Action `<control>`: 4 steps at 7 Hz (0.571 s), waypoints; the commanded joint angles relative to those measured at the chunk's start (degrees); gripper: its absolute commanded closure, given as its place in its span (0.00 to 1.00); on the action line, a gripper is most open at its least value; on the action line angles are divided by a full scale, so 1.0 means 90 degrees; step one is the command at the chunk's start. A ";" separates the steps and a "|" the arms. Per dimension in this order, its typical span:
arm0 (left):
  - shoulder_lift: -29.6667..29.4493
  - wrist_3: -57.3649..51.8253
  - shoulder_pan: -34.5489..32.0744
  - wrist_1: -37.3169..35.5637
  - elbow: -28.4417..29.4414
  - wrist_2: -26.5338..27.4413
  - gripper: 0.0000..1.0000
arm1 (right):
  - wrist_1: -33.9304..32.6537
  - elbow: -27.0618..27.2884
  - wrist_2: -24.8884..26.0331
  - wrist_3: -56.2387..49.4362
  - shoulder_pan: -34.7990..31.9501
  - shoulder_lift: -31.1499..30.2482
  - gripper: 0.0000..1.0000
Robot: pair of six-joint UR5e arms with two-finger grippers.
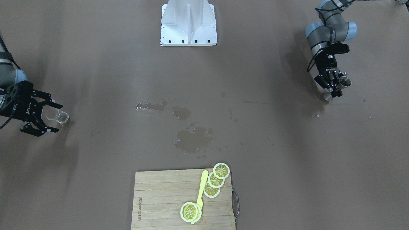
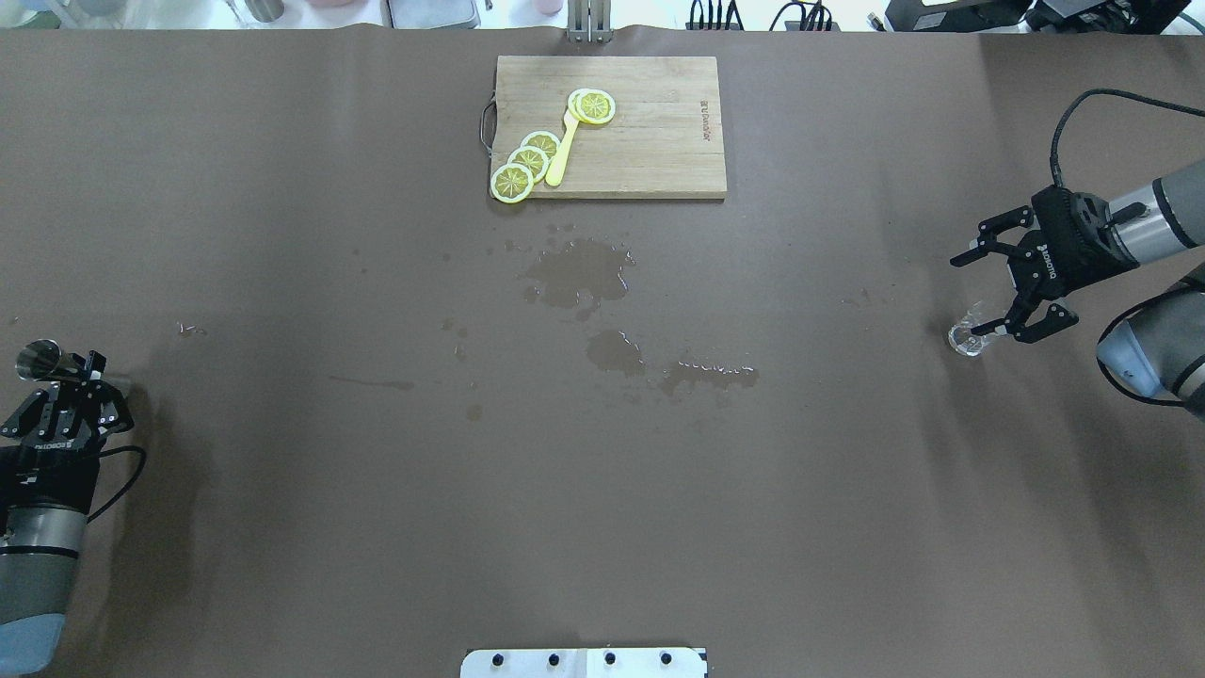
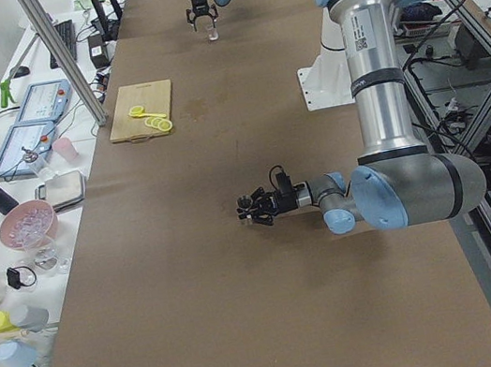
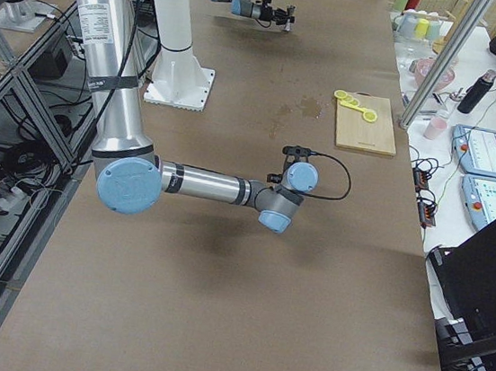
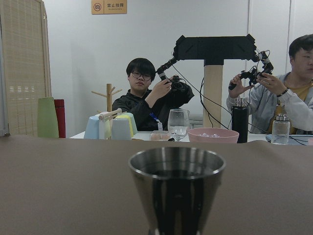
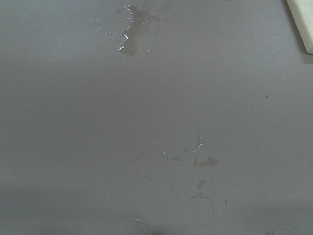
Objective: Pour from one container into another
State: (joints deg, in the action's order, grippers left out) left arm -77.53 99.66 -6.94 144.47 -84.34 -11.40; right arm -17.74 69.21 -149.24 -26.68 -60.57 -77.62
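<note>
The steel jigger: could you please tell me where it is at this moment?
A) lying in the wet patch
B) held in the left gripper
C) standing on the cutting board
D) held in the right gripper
B: the left gripper is shut on the jigger, while the right gripper is open at the glass tumbler on the far side of the table.

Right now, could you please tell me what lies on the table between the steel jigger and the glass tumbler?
Between the jigger and the tumbler only wet patches mark the table; the overhead view shows it.
</note>
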 commanded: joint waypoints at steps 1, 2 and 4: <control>-0.0028 0.0001 0.0000 -0.0007 0.0006 -0.0023 0.84 | 0.0008 0.0005 -0.0009 0.0064 0.0002 0.0050 0.01; -0.0028 0.0011 0.0009 0.0002 0.0005 -0.0023 0.70 | 0.0018 0.0053 -0.0029 0.0277 0.0002 0.0099 0.01; -0.0019 0.0001 0.0009 0.0012 0.0005 -0.0033 0.01 | 0.0193 0.0073 -0.0049 0.0755 -0.0008 0.0197 0.01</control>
State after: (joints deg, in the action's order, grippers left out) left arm -77.77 99.73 -6.87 144.51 -84.28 -11.81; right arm -16.92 69.78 -149.64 -22.37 -60.57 -76.29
